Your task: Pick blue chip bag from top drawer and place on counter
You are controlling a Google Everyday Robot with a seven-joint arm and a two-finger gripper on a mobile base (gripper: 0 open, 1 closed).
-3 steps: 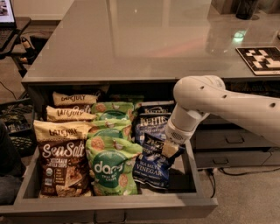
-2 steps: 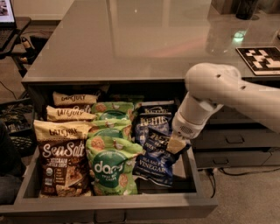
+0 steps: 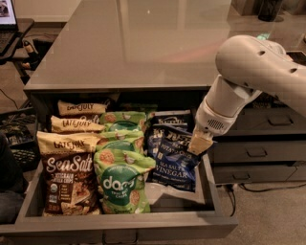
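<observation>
The top drawer (image 3: 119, 224) stands pulled open below the counter (image 3: 143, 43). A dark blue chip bag (image 3: 169, 162) with "Sea Salt Vinegar" lettering lies at the drawer's right side, its upper right corner raised. My gripper (image 3: 197, 145) hangs from the white arm at that corner and is shut on it. A pale patch of drawer floor (image 3: 162, 194) shows under the bag's lower edge. Another blue bag (image 3: 169, 119) lies behind it.
Green "dang" bags (image 3: 122, 184) fill the drawer's middle and brown-and-cream "Sea Salt" bags (image 3: 67, 177) its left. Narrower grey drawers with dark handles (image 3: 258, 153) are to the right. A dark object (image 3: 270, 9) stands at the counter's far right.
My gripper has moved up and to the right. The front blue bag's upper corner has risen with it, uncovering a pale patch of drawer floor.
</observation>
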